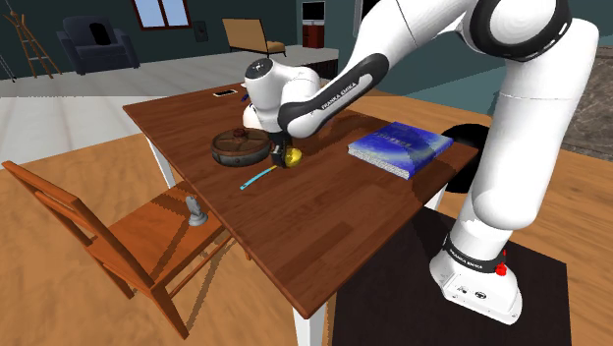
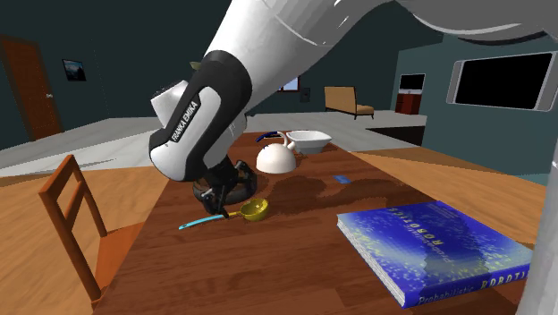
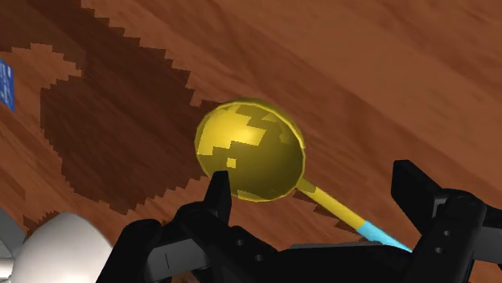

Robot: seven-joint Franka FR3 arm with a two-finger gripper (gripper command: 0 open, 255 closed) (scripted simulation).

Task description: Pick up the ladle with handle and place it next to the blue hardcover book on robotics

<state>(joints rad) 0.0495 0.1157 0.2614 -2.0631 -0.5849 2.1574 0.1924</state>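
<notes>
The ladle lies on the wooden table (image 1: 324, 226). It has a yellow bowl (image 3: 253, 153) and a thin yellow stem that turns into a light blue handle (image 1: 258, 177). My gripper (image 3: 315, 189) hovers just over the ladle, open, with its two black fingers (image 3: 217, 193) standing on either side of the stem where it joins the bowl, touching nothing. In the second exterior view the gripper (image 2: 217, 201) hangs over the ladle (image 2: 255, 209). The blue hardcover book (image 1: 401, 145) lies flat near the table's edge toward the stand, some way from the ladle (image 1: 293, 154).
A dark round disc-like object (image 1: 242, 144) sits right behind the ladle. A white teapot-like vessel (image 2: 276, 158) and a white bowl (image 2: 307, 140) stand farther back. A wooden chair (image 1: 118, 236) with a small grey item (image 1: 196, 211) stands at the shoulder view's left.
</notes>
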